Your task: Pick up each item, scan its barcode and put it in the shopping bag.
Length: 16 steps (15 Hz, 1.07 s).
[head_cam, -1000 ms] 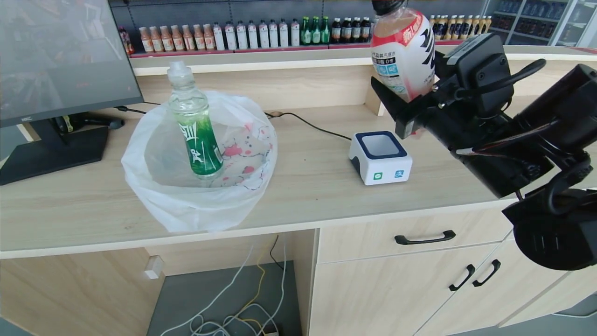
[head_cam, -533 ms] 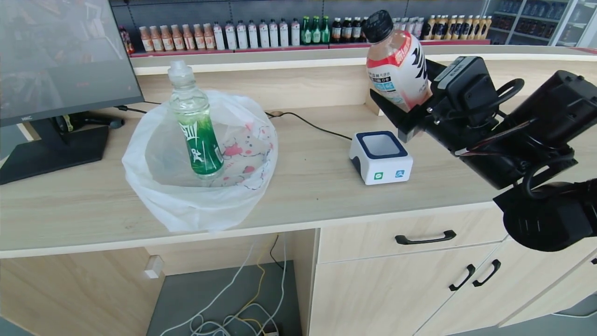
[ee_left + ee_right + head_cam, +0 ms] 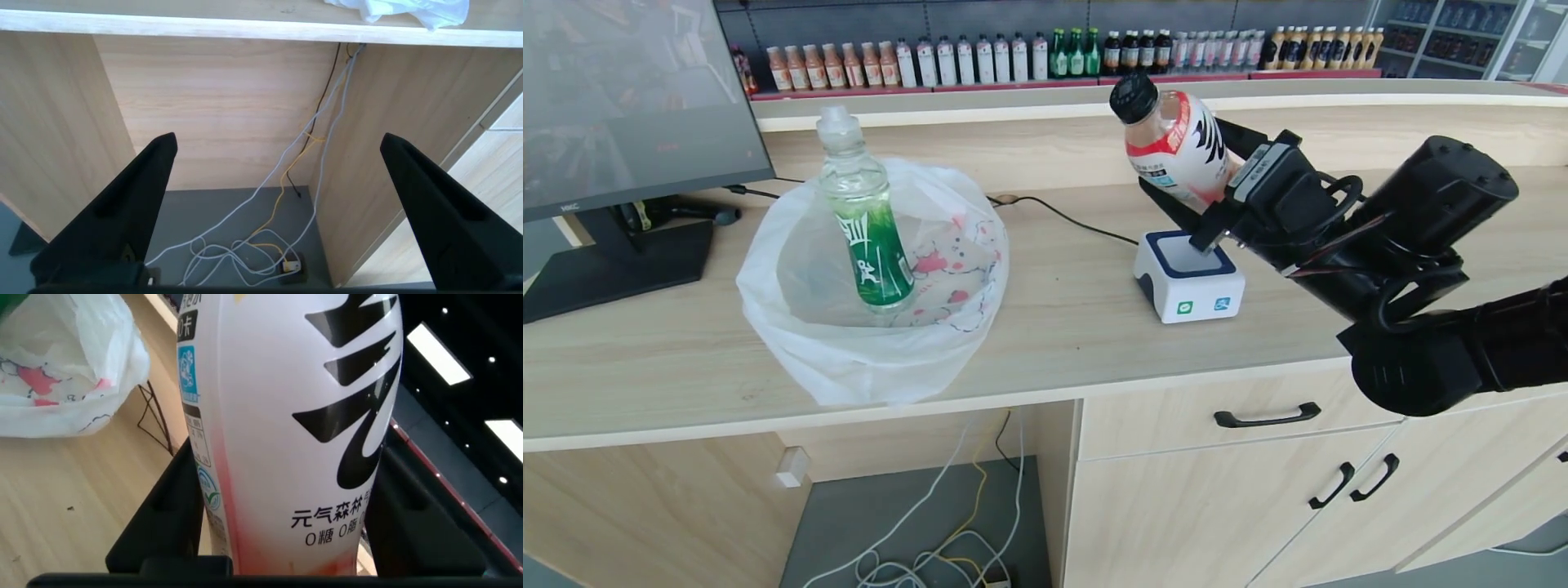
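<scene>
Left end effector (image 3: 278, 147): jaws spread wide and holding nothing, higher than the tabletop (image 3: 1062, 327), with loose cables (image 3: 274, 208) on the floor ahead of it. Right end effector (image 3: 1186, 181): jaws closed around the lower body of the pink-and-white drink bottle (image 3: 1176, 147), which is held in the air with its black cap leaning toward the robot's left. The white barcode scanner (image 3: 1188, 276) stands on the tabletop just below this end effector, its dark-framed window facing up. The white shopping bag (image 3: 792, 343) sits open well to the left of this end effector, with a green bottle (image 3: 866, 220) upright inside. Farther left stands a monitor (image 3: 629, 98). Beyond the end effector, rows of bottles (image 3: 980, 59) line a back shelf.
</scene>
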Motion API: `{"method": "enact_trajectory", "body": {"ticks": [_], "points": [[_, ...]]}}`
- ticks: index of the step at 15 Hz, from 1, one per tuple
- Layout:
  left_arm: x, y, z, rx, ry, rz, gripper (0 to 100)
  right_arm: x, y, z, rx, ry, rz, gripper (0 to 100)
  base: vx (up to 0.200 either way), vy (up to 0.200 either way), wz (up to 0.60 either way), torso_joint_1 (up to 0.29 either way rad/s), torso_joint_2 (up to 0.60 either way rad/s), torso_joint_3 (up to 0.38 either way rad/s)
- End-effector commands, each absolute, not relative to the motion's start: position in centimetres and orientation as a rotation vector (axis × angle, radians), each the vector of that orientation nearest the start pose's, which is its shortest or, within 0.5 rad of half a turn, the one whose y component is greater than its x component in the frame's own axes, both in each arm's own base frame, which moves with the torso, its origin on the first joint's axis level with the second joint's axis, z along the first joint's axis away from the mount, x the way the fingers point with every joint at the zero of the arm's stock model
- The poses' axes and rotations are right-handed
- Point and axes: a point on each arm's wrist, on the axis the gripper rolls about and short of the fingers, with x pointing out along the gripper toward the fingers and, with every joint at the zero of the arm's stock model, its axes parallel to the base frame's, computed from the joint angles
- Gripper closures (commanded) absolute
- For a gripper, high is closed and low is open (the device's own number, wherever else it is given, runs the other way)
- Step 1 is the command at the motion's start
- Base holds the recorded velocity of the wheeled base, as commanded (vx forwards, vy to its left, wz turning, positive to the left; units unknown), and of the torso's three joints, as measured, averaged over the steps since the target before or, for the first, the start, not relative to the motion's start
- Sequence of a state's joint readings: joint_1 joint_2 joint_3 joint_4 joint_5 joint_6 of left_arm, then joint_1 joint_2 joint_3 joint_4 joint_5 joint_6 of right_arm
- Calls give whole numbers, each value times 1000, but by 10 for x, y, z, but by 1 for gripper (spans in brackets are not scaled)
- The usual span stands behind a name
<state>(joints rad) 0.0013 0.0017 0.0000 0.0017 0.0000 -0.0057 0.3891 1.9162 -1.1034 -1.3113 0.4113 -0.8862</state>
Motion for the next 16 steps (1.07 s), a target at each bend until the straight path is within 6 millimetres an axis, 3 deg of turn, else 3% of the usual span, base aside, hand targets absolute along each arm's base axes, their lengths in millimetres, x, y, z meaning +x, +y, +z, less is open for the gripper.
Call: {"method": "enact_trajectory", "body": {"ticks": [1,11,15,16], "points": [[-23,0,75,-6,3,2,0,342,139,251,-847,-809,486,100,0,0,0,0,0,0],[-23,0,75,-6,3,0,0,364,117,226,-961,-821,577,100,0,0,0,0,0,0],[-23,0,75,-6,3,2,0,375,119,212,-957,-808,589,100,0,0,0,0,0,0],[-23,0,75,-6,3,2,0,378,120,218,-950,-842,569,100,0,0,0,0,0,0]]}}
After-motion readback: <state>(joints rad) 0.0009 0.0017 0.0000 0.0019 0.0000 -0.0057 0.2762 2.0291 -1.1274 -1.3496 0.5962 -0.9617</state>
